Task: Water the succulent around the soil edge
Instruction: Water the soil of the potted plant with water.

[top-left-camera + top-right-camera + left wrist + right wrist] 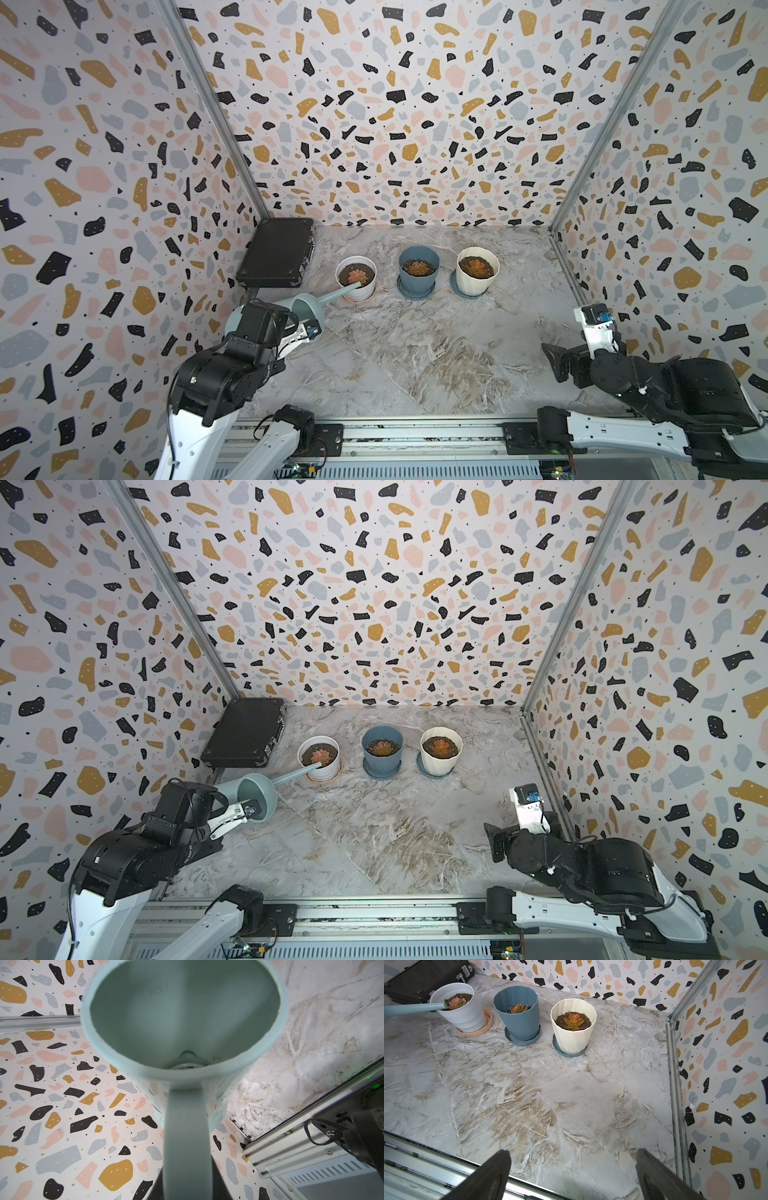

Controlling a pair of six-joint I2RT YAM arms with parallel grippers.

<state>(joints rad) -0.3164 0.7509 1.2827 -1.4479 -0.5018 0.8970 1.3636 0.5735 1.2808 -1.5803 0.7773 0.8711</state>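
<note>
Currently, left gripper (249, 810) clamps the tilted watering can (255, 791), spout over the white pot (319, 759) soil edge; overtilting could flood the succulent (319, 755). Right gripper (571, 1176) wide, idle.

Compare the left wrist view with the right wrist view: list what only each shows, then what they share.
Only the left wrist view shows the watering can's open bowl and its handle. Only the right wrist view shows the white pot, blue pot and cream pot, the spout tip over the white pot's soil edge, and the open right gripper. Both show the marble tabletop.
</note>
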